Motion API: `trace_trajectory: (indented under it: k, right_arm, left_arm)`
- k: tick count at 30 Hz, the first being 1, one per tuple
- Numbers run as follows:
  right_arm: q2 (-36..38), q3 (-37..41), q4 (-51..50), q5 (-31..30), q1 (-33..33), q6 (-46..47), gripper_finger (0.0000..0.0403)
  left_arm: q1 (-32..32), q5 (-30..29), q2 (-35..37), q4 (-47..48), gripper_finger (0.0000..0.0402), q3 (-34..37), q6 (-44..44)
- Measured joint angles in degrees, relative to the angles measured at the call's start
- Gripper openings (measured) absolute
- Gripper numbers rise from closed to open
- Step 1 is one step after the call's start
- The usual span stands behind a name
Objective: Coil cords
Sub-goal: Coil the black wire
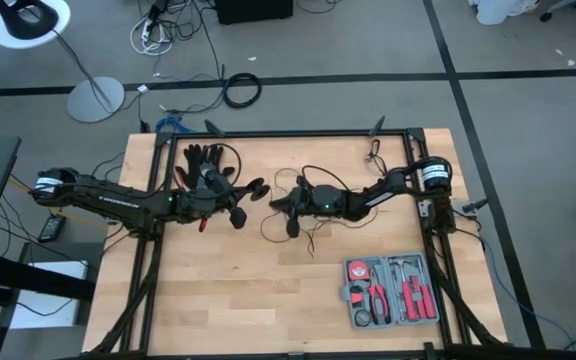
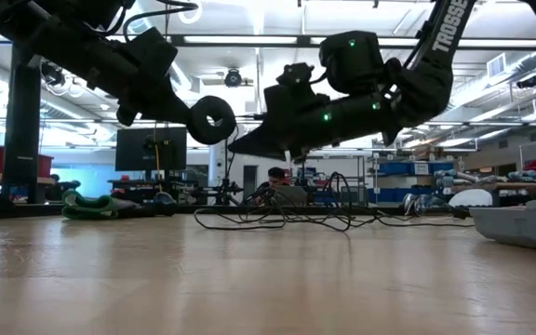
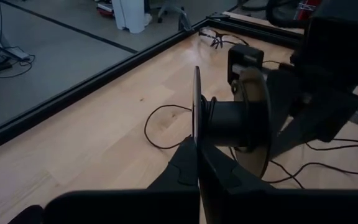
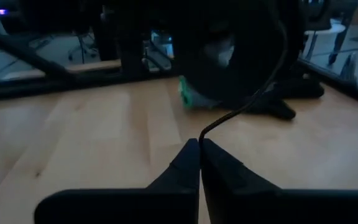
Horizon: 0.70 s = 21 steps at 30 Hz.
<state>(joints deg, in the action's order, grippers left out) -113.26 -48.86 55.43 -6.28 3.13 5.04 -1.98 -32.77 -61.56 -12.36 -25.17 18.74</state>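
The cord is a thin black wire point(image 1: 308, 235) lying in loose loops on the table's middle, also seen in the low view point(image 2: 287, 220). One end runs to a small round black spool-like disc point(image 3: 229, 121) held in the air between the arms point(image 2: 214, 119). My left gripper point(image 1: 243, 198) is shut on that disc. My right gripper point(image 1: 286, 208) faces it from the right and is shut on the wire point(image 4: 241, 109), a little above the table. My left gripper pinches the rim of the disc's thin near flange point(image 3: 196, 134) between its two fingers. The disc stands on edge, lifted clear of the table, with a few turns of wire on its hub point(image 3: 211, 115). My right gripper pinches a single strand of the wire point(image 4: 202, 138) between its fingertips, above the table. From the fingers the strand rises in a gentle curve toward the disc point(image 4: 229, 50).
A black glove point(image 1: 203, 160) lies at the far left of the table, behind the left gripper. Safety glasses point(image 1: 373, 152) lie at the far right. An open grey tool case point(image 1: 391, 290) with red-handled tools sits at the near right. Bare wood lies at the near left.
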Motion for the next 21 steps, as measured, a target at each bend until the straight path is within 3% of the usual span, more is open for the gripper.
trace_trajectory:
  k: [10, 14, 17, 21]
  right_arm:
    - [8.4, -1.2, -1.5, 1.0, 2.0, -3.2, 0.0001]
    - [8.5, -7.0, -13.0, 3.4, 2.0, -4.8, 0.0001]
    - [8.4, -10.6, -24.0, -0.4, 1.9, -5.5, 0.0001]
    - [8.8, -10.9, -27.2, -4.4, 2.0, -4.7, 0.0000]
  left_arm:
    - [0.0, 0.0, 0.0, 0.2, 0.0000, 0.0, 1.0]
    - [0.0, 0.0, 0.0, -0.2, 0.0000, 0.0, 1.0]
    - [0.0, 0.0, 0.0, -0.5, 0.0000, 0.0, 1.1]
    - [0.0, -0.4, 0.0, -0.6, 0.0000, 0.0, 1.3]
